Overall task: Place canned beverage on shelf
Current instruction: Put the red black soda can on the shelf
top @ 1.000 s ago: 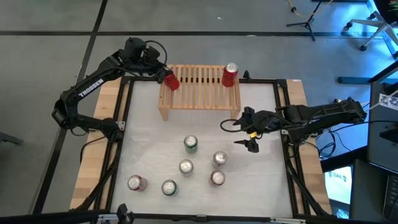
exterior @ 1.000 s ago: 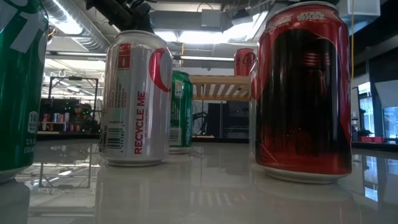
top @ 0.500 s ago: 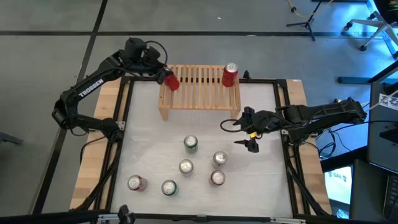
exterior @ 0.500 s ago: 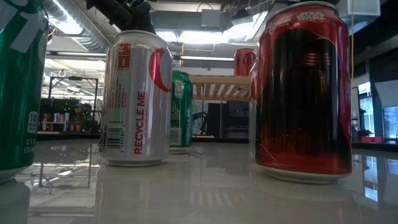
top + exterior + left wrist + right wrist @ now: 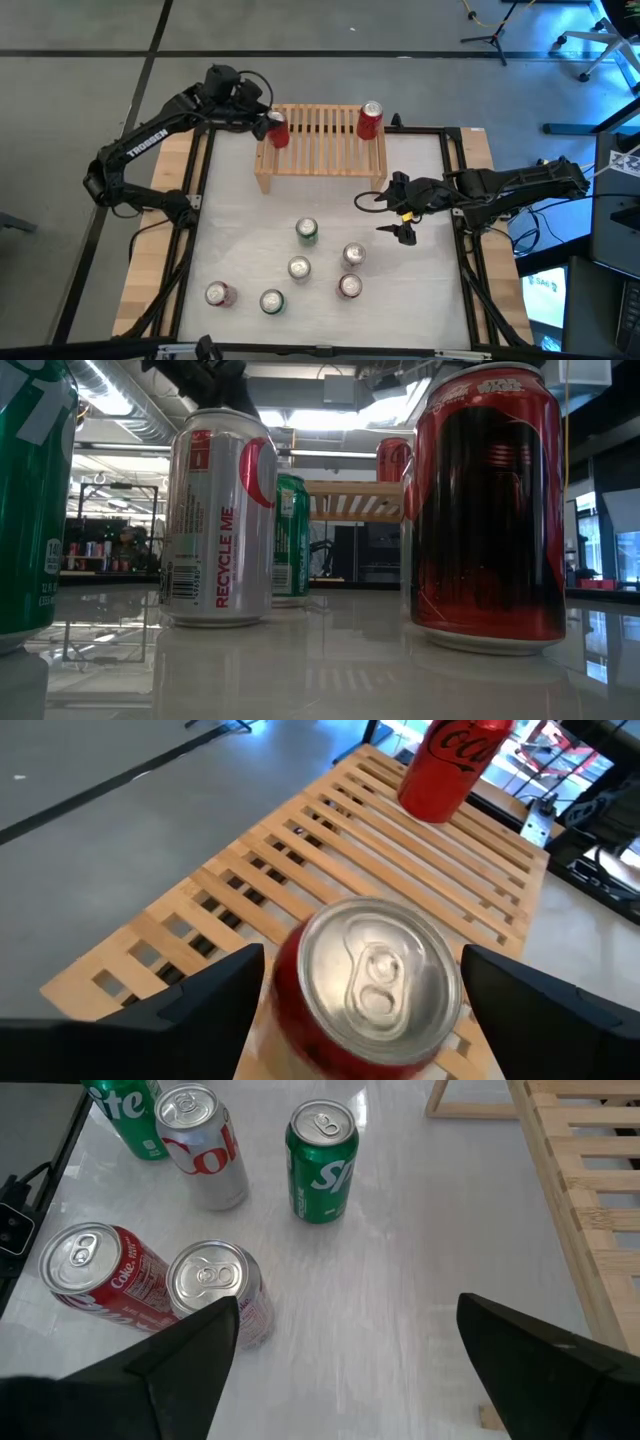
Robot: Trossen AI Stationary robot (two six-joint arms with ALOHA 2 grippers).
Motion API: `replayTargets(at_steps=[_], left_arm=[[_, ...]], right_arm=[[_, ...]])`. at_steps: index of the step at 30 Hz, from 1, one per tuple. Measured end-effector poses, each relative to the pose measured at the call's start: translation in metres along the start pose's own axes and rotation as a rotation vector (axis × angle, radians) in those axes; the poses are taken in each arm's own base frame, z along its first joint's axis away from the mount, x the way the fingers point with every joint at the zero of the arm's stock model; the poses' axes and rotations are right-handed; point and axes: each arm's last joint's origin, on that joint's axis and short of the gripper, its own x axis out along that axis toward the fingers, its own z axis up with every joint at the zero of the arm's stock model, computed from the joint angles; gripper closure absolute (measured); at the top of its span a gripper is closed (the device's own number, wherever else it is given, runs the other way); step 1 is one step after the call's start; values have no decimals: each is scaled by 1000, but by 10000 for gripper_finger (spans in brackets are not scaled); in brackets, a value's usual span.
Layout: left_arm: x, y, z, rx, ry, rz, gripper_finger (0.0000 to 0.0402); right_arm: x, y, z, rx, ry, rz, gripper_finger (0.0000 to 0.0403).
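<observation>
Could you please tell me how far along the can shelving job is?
One red cola can already stands on the light-wood slatted shelf. The left end effector flanks a second red can at the shelf's left end. Six cans remain on the white table.

Evenly and brightly lit from overhead, with strip lights glaring white in the low view and mirrored softly in the glossy surface (image 5: 330, 660) beneath the silver can (image 5: 218, 520) and the dark red can (image 5: 488, 510). Soft, short shadows only under the shelf (image 5: 320, 150) from above, plus a cold blue wash in the far right corner. Blurred at close range in the left wrist view across the red can (image 5: 365, 985), sharper on the slats behind.
</observation>
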Motion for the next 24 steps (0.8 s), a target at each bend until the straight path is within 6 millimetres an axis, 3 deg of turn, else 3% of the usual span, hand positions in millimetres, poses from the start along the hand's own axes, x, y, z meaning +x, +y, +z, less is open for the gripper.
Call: replayTargets(at_steps=[24], left_arm=[[0,-6,13,52,-140,10,72]], right_arm=[[0,0,-1,0,6,0,33]])
